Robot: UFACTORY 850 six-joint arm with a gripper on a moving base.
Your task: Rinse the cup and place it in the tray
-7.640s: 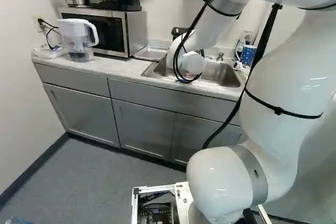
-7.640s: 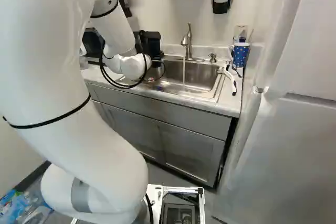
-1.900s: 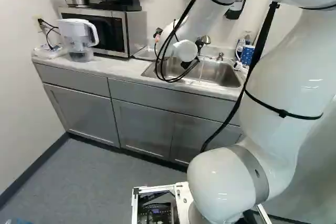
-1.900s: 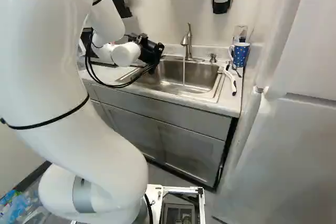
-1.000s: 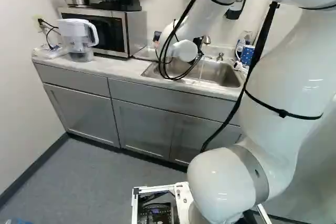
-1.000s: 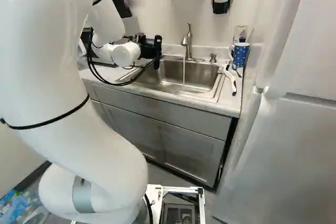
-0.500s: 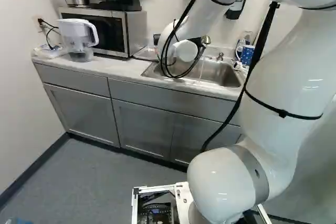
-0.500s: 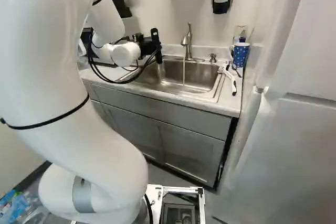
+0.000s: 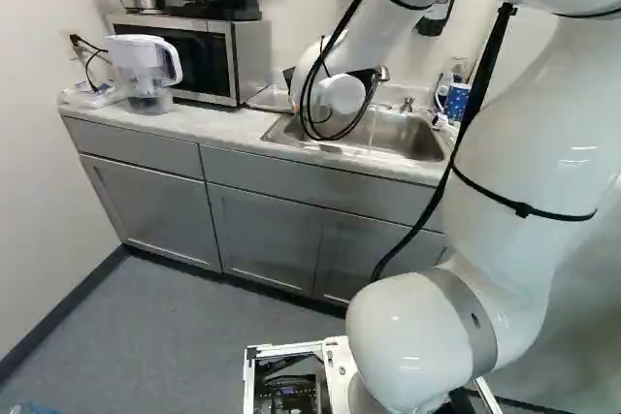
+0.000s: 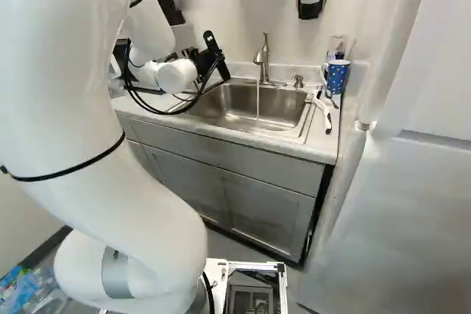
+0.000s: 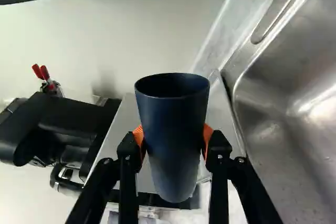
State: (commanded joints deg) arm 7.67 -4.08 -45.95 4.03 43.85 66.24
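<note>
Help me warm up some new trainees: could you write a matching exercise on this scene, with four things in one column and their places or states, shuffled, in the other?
Things
1. Dark blue cup
2. Faucet
3. White pitcher
4. Spotted mug

Places or states
A. On the counter, next to the microwave
B. Letting water run into the sink
C. To the right of the sink in the right base view
D. Gripped by the claw, between its orange pads

Right pairs: 1-D, 2-B, 3-A, 4-C
</note>
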